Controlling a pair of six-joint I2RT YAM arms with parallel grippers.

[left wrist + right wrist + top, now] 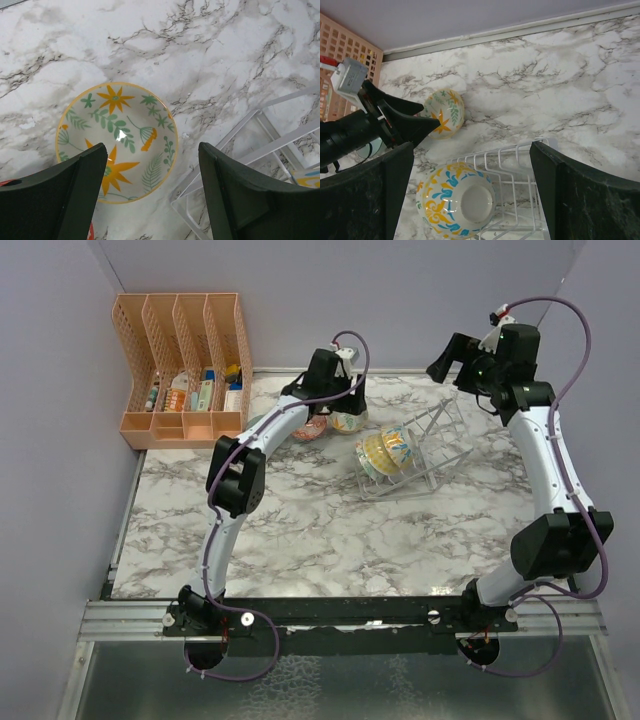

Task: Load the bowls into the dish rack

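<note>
1. My left end effector (151,150) is spread wide and holds nothing. It hangs over the flowered bowl (116,142), which sits upright on the bench (225,45) just beside the dish rack (260,135).
2. If I descend off-centre, a finger could land on the rim instead of straddling it, and the bowl would skid or flip on the smooth marble.
3. The finger on the rack side comes down close to the rack's wire corner. A snag there would shove the rack (it looks light) and could unsettle the blue-and-yellow bowl (388,450) already lying in it.
4. On the other side sits the red-patterned bowl (310,430), only a sliver of it in my wrist view, and my other finger might knock it.
5. Glazed ceramic is slick, so a pinch on one wall may slip during the lift.
6. My right end effector (467,150) is also wide and empty above the rack. If both arms crowd that spot, they could collide.
</note>
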